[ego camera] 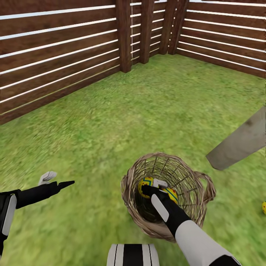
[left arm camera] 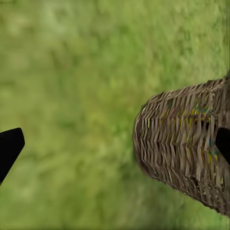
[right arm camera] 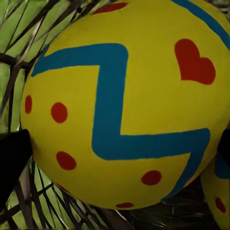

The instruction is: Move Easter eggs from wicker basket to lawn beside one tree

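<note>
Where fence [ego camera: 55, 55] ends, mottled lawn [ego camera: 129, 111].

Bright, flat, even light; the lawn [ego camera: 111, 122] renders smeary, perhaps blurriest in the left wrist view.

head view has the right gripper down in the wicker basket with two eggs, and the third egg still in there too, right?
Not quite. The right gripper is in the wicker basket beside two Easter eggs, but the third egg is not inside: the head view shows it lying on the lawn at the picture's right edge, apart from the basket.
</note>
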### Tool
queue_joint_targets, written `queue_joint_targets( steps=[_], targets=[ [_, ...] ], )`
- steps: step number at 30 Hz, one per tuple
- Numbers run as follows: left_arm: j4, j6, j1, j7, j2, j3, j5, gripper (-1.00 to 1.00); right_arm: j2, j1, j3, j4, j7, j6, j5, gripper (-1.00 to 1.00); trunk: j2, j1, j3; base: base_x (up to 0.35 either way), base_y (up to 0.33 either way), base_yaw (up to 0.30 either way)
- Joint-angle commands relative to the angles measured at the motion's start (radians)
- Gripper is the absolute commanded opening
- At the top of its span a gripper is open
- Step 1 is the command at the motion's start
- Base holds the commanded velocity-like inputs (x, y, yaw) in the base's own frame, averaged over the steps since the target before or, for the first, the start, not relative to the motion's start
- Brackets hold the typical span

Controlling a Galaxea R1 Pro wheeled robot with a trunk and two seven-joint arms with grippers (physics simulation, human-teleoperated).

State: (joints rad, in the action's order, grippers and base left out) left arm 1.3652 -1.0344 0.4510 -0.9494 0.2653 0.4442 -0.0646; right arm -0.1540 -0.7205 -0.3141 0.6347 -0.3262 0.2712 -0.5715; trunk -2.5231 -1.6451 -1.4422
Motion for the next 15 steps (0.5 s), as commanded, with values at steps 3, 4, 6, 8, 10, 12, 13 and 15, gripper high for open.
queue_joint_targets(
  steps=[3, 4, 6, 8, 10, 12, 13, 15],
  targets=[
    [0.000, -0.009, 0.000, 0.001, 0.000, 0.001, -0.006, 1.00, -0.002, -0.002, -0.004, 0.002, -0.014, 0.042, -0.010, -1.00, 0.000, 0.001, 0.011, 0.000, 0.000, 0.000],
    [0.000, -0.009, 0.000, 0.001, 0.000, 0.001, -0.006, 1.00, -0.002, -0.003, -0.004, 0.002, -0.016, 0.067, -0.010, -1.00, 0.001, 0.002, 0.015, 0.000, 0.000, 0.000],
    [0.000, -0.009, 0.000, 0.001, 0.000, 0.001, -0.006, 1.00, -0.002, -0.004, -0.003, 0.002, -0.017, 0.097, -0.010, -1.00, 0.001, 0.003, 0.023, 0.000, 0.000, 0.000],
    [0.000, -0.009, 0.000, 0.001, -0.001, 0.001, -0.006, 1.00, -0.001, -0.014, -0.003, 0.000, -0.018, 0.126, -0.011, -1.00, 0.002, 0.004, 0.030, 0.000, 0.000, 0.000],
    [0.000, -0.009, 0.000, 0.001, -0.001, 0.001, -0.006, 1.00, -0.001, -0.023, -0.002, -0.017, -0.019, 0.150, -0.011, -1.00, 0.002, 0.005, 0.038, 0.000, 0.000, 0.000],
    [0.000, -0.009, 0.000, 0.001, 0.000, 0.001, -0.006, 1.00, -0.001, -0.026, -0.001, -0.023, -0.019, 0.158, -0.012, -1.00, 0.003, 0.006, 0.046, 0.000, 0.000, 0.000],
    [0.000, -0.009, 0.000, 0.001, 0.000, 0.001, -0.006, 1.00, -0.001, -0.027, -0.001, -0.025, -0.019, 0.161, -0.012, -1.00, 0.003, 0.006, 0.050, 0.000, 0.000, 0.000],
    [0.000, -0.009, 0.000, 0.001, 0.000, 0.000, -0.006, 1.00, 0.000, -0.028, 0.000, -0.025, -0.033, 0.163, -0.013, -1.00, 0.003, 0.007, 0.057, 0.000, 0.000, 0.000]
  ],
)
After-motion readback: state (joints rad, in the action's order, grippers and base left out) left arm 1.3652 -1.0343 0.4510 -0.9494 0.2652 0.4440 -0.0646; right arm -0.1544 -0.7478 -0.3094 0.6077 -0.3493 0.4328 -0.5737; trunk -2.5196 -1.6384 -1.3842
